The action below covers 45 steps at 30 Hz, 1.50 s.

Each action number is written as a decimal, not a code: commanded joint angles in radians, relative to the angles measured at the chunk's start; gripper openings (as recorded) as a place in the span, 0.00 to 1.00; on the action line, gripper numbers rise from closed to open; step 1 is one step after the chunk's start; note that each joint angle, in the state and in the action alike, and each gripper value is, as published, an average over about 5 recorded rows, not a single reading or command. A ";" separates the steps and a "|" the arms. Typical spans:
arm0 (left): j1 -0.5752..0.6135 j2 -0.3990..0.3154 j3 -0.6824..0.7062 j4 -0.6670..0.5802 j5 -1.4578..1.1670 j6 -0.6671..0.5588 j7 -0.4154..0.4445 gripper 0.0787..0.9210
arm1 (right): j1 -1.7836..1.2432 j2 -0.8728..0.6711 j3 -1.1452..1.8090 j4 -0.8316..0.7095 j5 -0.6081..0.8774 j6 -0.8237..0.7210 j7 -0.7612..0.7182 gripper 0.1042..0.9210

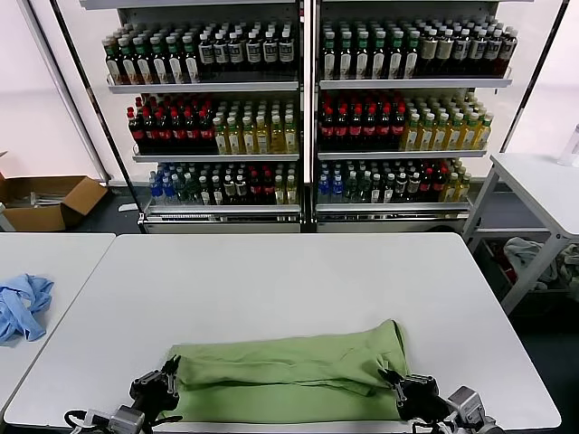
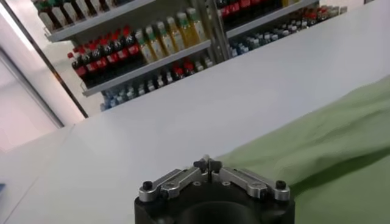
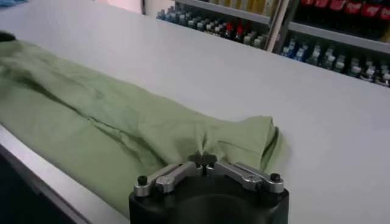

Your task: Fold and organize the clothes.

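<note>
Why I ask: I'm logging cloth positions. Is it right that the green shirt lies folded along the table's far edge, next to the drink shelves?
Not quite. The head view shows the green shirt lying folded along the table's near edge, between the left gripper and right gripper, far from the drink shelves.

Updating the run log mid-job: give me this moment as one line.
shirt: folded lengthwise, table near edge | left gripper: at shirt's left end | right gripper: at right end | next: unclear

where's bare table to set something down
Bare: the table from the green shirt to the far edge by the drink shelves. Crowded: the near edge, where the left gripper and right gripper flank the shirt.
</note>
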 commanded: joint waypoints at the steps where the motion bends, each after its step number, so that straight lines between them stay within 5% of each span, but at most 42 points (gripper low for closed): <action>1: 0.003 -0.005 0.015 0.026 0.058 -0.012 -0.023 0.11 | -0.009 0.054 -0.045 -0.022 0.017 0.062 0.162 0.15; 12: 0.018 -0.005 -0.071 -0.065 0.059 0.011 -0.050 0.49 | -0.034 0.119 0.038 0.056 0.055 0.079 0.456 0.54; 21: 0.003 -0.107 -0.029 -0.066 -0.041 -0.051 -0.094 0.80 | -0.061 0.158 0.138 0.044 -0.028 0.328 0.382 0.84; 32: 0.037 -0.174 0.026 0.035 -0.125 -0.203 -0.107 0.88 | -0.134 0.160 0.160 -0.102 0.004 0.707 0.218 0.88; 45: -0.003 -0.217 0.077 0.081 -0.278 -0.239 -0.117 0.88 | -0.124 0.156 0.272 -0.180 0.144 0.742 0.190 0.88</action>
